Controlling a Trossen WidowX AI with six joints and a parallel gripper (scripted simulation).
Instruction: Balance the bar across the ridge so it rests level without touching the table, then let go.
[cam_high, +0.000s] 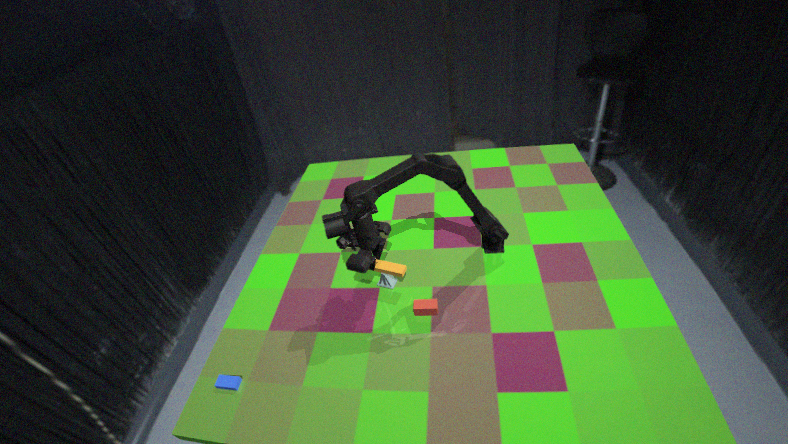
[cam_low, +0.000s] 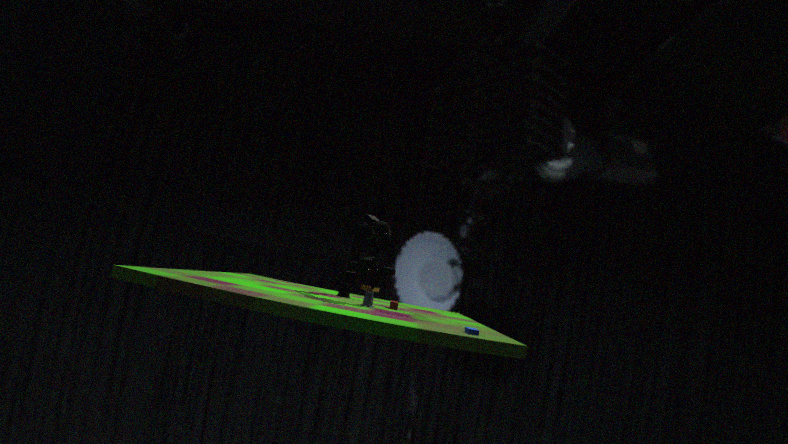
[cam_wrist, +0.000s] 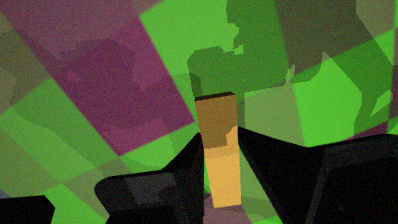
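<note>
The orange bar (cam_high: 390, 269) (cam_wrist: 223, 175) is held by my gripper (cam_high: 375, 263) (cam_wrist: 218, 133), which is shut on it. In the wrist view the bar lies lengthwise between the two dark fingers and sticks out beyond them. The pale grey ridge (cam_high: 387, 281) (cam_low: 367, 299) stands on the table (cam_high: 650, 358) directly under the bar. In the exterior view the bar (cam_low: 376, 289) is at the ridge's top, clear of the table. Whether it touches the ridge cannot be told. The ridge is hidden in the wrist view.
A red block (cam_high: 425, 307) (cam_low: 393, 305) lies to the right of the ridge and nearer the front in the top view. A flat blue block (cam_high: 228, 382) (cam_low: 471, 330) lies near the front left corner. The arm's base (cam_high: 493, 242) stands right of the bar.
</note>
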